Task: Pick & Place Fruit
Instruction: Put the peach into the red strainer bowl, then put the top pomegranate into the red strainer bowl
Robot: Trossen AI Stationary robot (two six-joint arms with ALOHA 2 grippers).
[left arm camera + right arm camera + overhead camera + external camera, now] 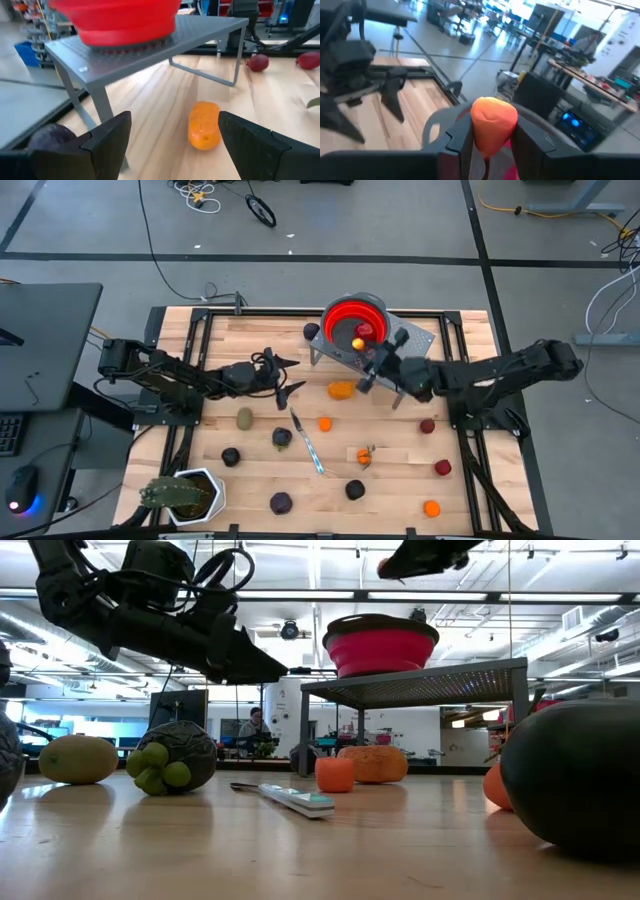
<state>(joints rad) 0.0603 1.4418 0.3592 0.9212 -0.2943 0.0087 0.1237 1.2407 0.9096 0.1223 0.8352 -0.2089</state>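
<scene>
Above the red bowl [353, 327] on its grey stand [415, 340], the right hand [376, 363] grips an orange fruit [493, 120] between its fingers; the wrist view shows the fruit pinched upright over the bowl's rim. A red fruit [362, 332] already lies in the bowl. The left hand [288, 376] hangs with its fingers spread wide and nothing in them, near an orange fruit [342, 390] that lies on the bench [400, 480] just beside the stand. Other fruits are scattered over the bench: a green one [244, 418], dark purple ones [231, 457] [281, 503], red ones [442, 468] and small orange ones [325, 424] [431, 508]. A knife [308, 445] lies near the middle, and a potted plant [183, 495] stands at a bench corner.
</scene>
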